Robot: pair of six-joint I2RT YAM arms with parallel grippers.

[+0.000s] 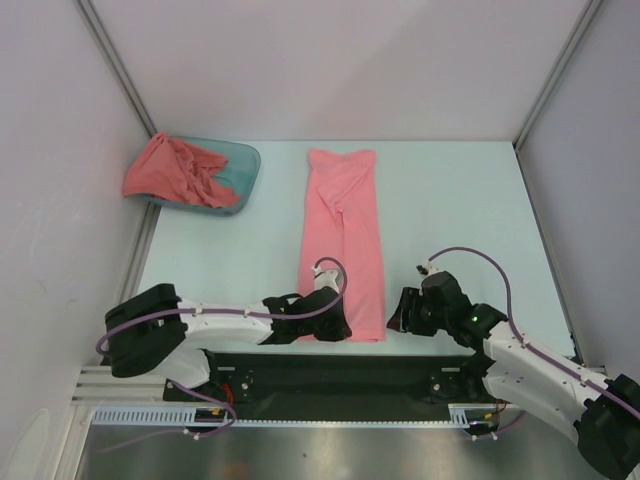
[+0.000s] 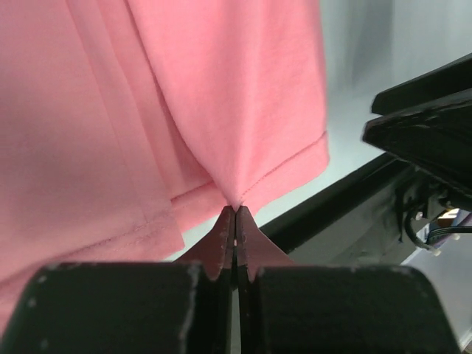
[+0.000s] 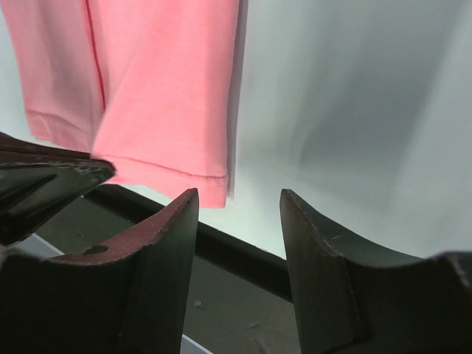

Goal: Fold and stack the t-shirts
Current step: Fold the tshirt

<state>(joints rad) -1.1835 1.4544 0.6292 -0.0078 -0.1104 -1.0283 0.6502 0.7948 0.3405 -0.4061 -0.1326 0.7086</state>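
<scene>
Lying folded into a long narrow strip, the salmon-pink t-shirt [image 1: 345,235] reaches the table's [image 1: 450,200] near edge, hem pinched in the left hand [image 2: 236,212]. The right hand [image 3: 240,199] gapes wide just beside it; the coral-red t-shirt [image 1: 165,170] sits crumpled in a tub [image 1: 247,160] at the far left corner.

Pale table [image 1: 450,200] under pink t-shirt [image 1: 345,240] and teal tub [image 1: 252,158] (far-left corner)

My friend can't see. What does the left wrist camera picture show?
The left pincer, shut, pinches a fold of a salmon-pink t-shirt near its hem, and the shirt fills most of the view. Pale table shows at the upper right.
</scene>
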